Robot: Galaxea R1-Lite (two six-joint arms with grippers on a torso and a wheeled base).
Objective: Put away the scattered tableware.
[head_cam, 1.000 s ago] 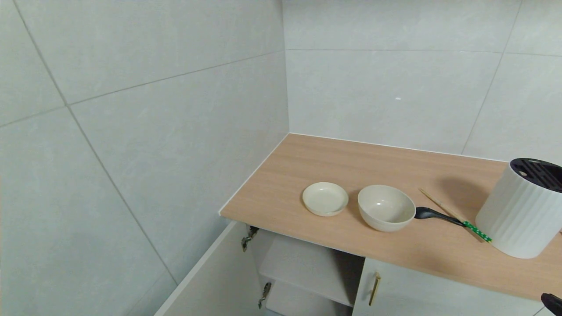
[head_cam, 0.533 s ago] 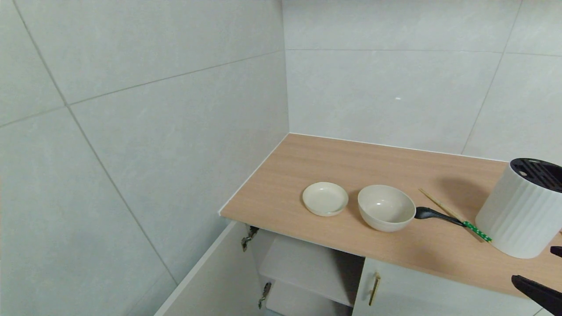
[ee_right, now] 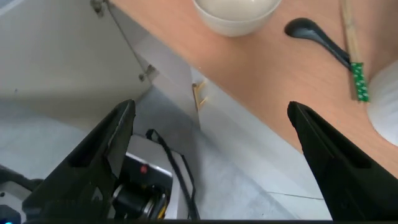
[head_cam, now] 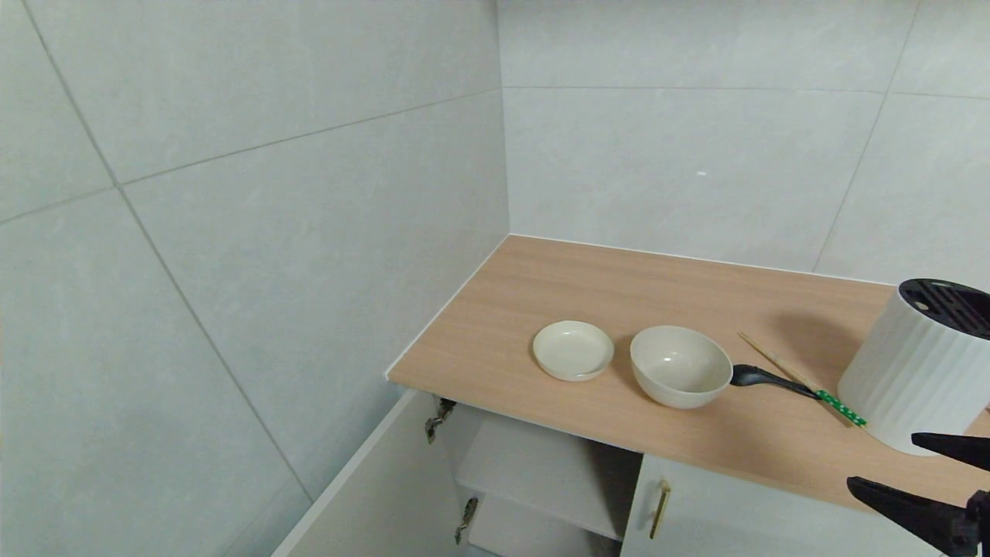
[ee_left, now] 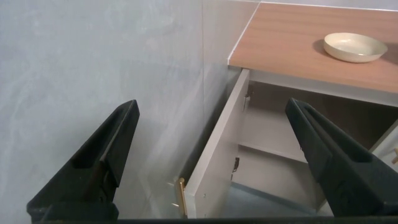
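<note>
Tableware lying on the counter (head_cam: 619,286), both grippers with fingers spread wide.
The plate (head_cam: 573,350) and bowl (head_cam: 681,365) are sitting side by side at centre frame. The spoon (head_cam: 773,380) is pointing its scoop at the bowl, handle running lower right. The chopsticks (head_cam: 800,379) are lying diagonally, green ends toward the holder (head_cam: 920,367). The right gripper (head_cam: 882,460) is hanging at lower right; the left gripper (ee_left: 210,102) is facing the cabinet door (ee_left: 214,149).

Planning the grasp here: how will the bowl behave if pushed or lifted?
The bowl looks glossy, so probably slippery and rigid, maybe breakable. Its rounded sides suggest it could rock or slide when pushed.
</note>
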